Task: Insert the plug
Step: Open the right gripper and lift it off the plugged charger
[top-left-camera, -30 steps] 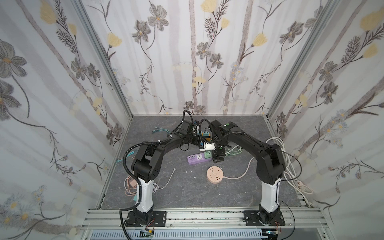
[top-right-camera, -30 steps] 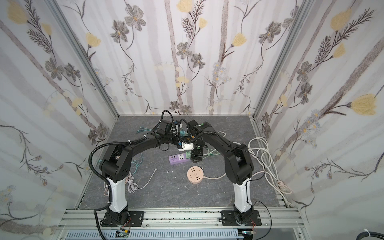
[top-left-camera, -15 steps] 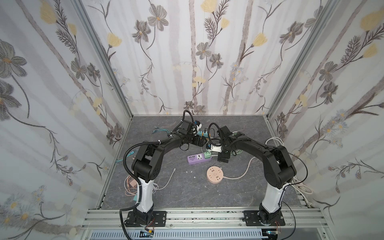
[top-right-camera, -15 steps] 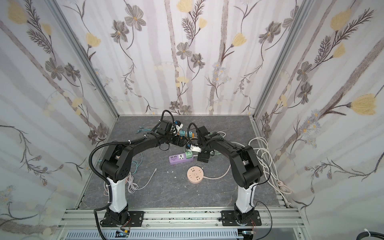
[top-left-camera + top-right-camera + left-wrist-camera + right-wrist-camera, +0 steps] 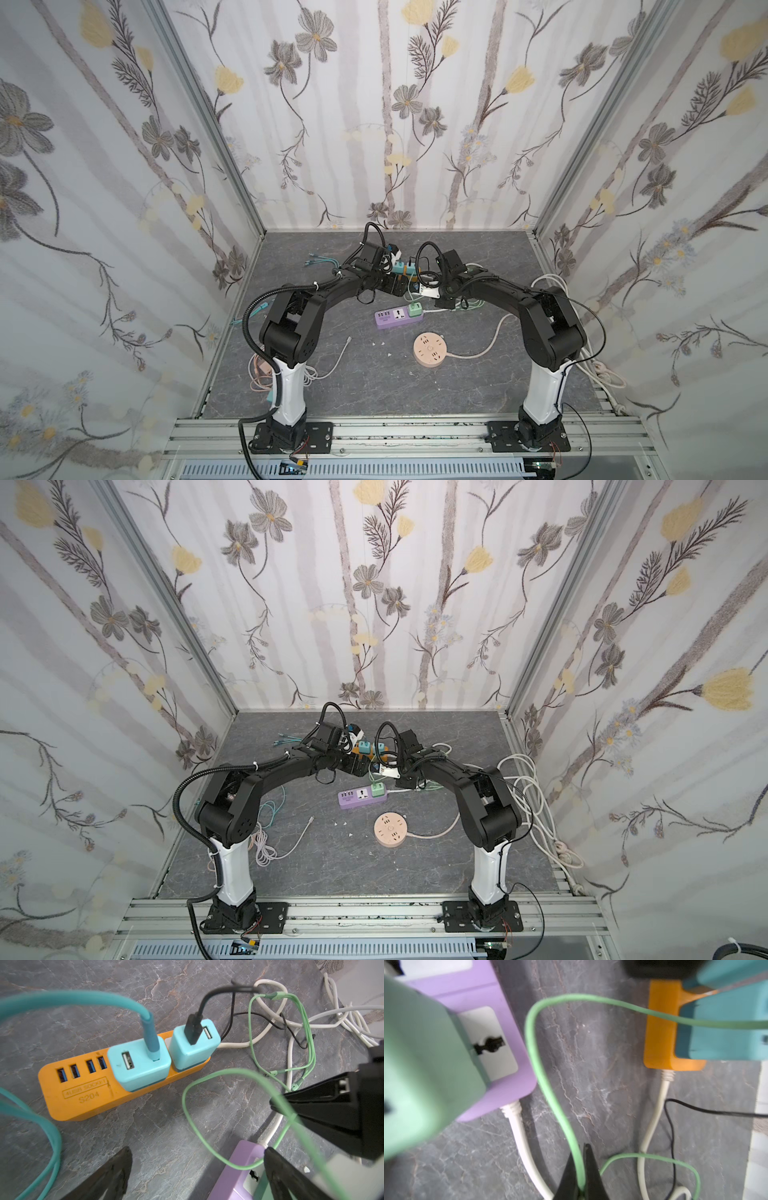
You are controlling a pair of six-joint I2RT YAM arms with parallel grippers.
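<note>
- Clamped shut, the right gripper [image 5: 582, 1159] pinches the light green cable [image 5: 533, 1047], which loops away from the jaws above the table.
- Left gripper [image 5: 197, 1150] stands wide open and holds nothing. Its fingers [image 5: 112, 1174] show only as dark, blurred wedges cut off by the frame.
- Where the held cable's plug lies I cannot make out. The cable runs out of the right wrist view, blurred, across a teal adapter.
- Small green connector ends [image 5: 295, 1084] lie on the table near the right gripper.
- An orange power strip [image 5: 83, 1093] holds two teal adapters [image 5: 141, 1068] side by side. One takes a teal cable [image 5: 149, 1028] and the other a black USB plug [image 5: 194, 1028]. Each has one USB port free, and the strip's own four ports stand empty.
- A purple power strip [image 5: 234, 1169] carries a green adapter [image 5: 425, 1064], blurred close to the lens, beside a bare white socket.
- In both top views the arms meet at the centre of the frame and cover most of the orange strip. The purple strip lies just below them, and a round peach socket [image 5: 430, 351] lies lower still.
- White cords [image 5: 536, 804] pile at the right edge of the grey marbled table [image 5: 374, 395].
- Floral wallpaper walls [image 5: 395, 104] enclose three sides.
</note>
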